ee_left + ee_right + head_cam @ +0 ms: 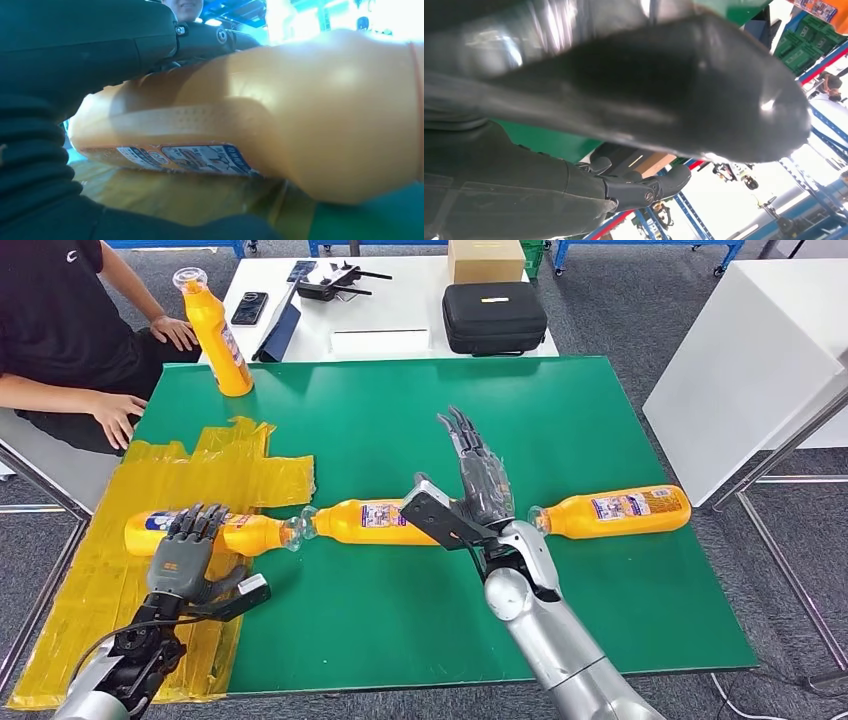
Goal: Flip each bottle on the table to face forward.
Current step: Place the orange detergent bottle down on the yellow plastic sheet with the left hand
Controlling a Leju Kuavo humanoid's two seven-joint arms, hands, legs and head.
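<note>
Four orange bottles on green mat; three lying in a row, one upright.

Left bottle [215, 531]: on its side on yellow film [90, 570], left hand [185, 552] at its body, fingers straight and open. Middle bottle [365, 521]: lying beside right hand [480, 485], whose fingers are straight, spread, holding nothing. Right bottle [615, 511]: lying apart. Upright bottle [217, 333]: far-left corner, near a person's hand [176, 332].

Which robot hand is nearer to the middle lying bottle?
The right. The right robot hand rests by the middle lying bottle at its base end, while the left robot hand is at the left bottle, away from its cap.
</note>
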